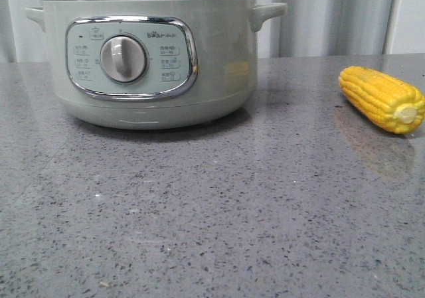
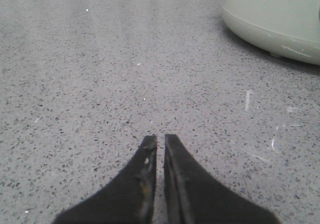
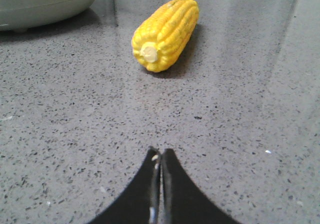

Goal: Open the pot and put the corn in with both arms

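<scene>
The pale-green pot [image 1: 149,52] stands at the back left of the table, its lid rim on top, its control panel and grey dial [image 1: 123,58] facing me. The yellow corn [image 1: 381,99] lies on the table to the right of the pot, pale cut end toward the front. Neither gripper shows in the front view. My left gripper [image 2: 160,138] is shut and empty low over the table, the pot's base [image 2: 280,19] ahead to one side. My right gripper [image 3: 160,151] is shut and empty, with the corn [image 3: 166,32] lying ahead of it, cut end toward it.
The table is grey speckled stone [image 1: 212,212]. A pale curtain [image 1: 332,16] hangs behind the table. The pot's side handle [image 1: 269,12] sticks out toward the corn's side. The pot's edge also shows in the right wrist view [image 3: 45,4].
</scene>
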You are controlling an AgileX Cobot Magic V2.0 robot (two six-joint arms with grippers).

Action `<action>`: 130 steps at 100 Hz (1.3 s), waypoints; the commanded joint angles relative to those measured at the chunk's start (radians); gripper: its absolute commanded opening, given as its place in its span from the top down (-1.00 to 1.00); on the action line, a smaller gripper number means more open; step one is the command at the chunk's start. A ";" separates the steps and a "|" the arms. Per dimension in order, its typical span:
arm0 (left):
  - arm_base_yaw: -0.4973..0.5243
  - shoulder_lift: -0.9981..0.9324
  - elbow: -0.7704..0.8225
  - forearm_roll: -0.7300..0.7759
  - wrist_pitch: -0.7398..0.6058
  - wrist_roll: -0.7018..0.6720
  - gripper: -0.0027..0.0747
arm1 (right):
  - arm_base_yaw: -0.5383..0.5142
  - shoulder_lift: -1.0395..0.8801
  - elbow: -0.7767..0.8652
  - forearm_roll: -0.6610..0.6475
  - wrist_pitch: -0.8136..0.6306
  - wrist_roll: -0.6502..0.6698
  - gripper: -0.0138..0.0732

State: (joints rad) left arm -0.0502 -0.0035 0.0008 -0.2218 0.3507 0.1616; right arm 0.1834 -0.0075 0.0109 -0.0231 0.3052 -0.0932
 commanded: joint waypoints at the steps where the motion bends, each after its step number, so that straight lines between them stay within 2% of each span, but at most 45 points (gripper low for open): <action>1: 0.001 0.000 0.006 0.005 -0.044 -0.004 0.98 | -0.007 -0.024 0.020 -0.017 -0.090 0.000 0.85; 8: 0.001 0.000 0.006 -0.004 -0.062 -0.004 0.98 | -0.007 -0.024 0.020 -0.017 -0.165 0.000 0.85; 14: 0.001 0.000 0.006 -0.081 -0.107 -0.004 0.98 | -0.007 -0.024 0.020 -0.003 -0.237 0.000 0.85; 28: 0.001 0.000 0.006 -0.448 -0.203 -0.004 0.98 | -0.007 -0.024 0.020 0.097 -0.378 0.000 0.85; 48: 0.001 0.000 0.006 -0.690 -0.255 -0.004 0.98 | -0.007 -0.024 0.020 0.222 -0.390 0.000 0.85; 65: 0.001 0.000 0.003 -0.683 -0.316 0.003 0.98 | -0.007 -0.024 0.009 0.461 -0.435 0.000 0.85; 85: 0.001 0.001 -0.074 -0.563 -0.282 0.110 0.98 | -0.007 0.000 -0.090 0.469 -0.402 0.000 0.85; 96: 0.001 0.023 -0.150 -0.469 -0.244 0.189 0.98 | -0.007 0.061 -0.167 0.418 -0.357 -0.004 0.85; 111: 0.001 0.103 -0.253 -0.366 -0.221 0.212 0.98 | -0.007 0.185 -0.313 0.246 -0.283 -0.004 0.85; 130: 0.001 0.243 -0.367 -0.332 -0.207 0.242 0.92 | -0.007 0.330 -0.453 0.078 -0.256 -0.004 0.83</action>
State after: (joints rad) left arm -0.0502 0.1684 -0.2923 -0.5602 0.1893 0.3789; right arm 0.1834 0.2501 -0.3593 0.1363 0.1033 -0.0932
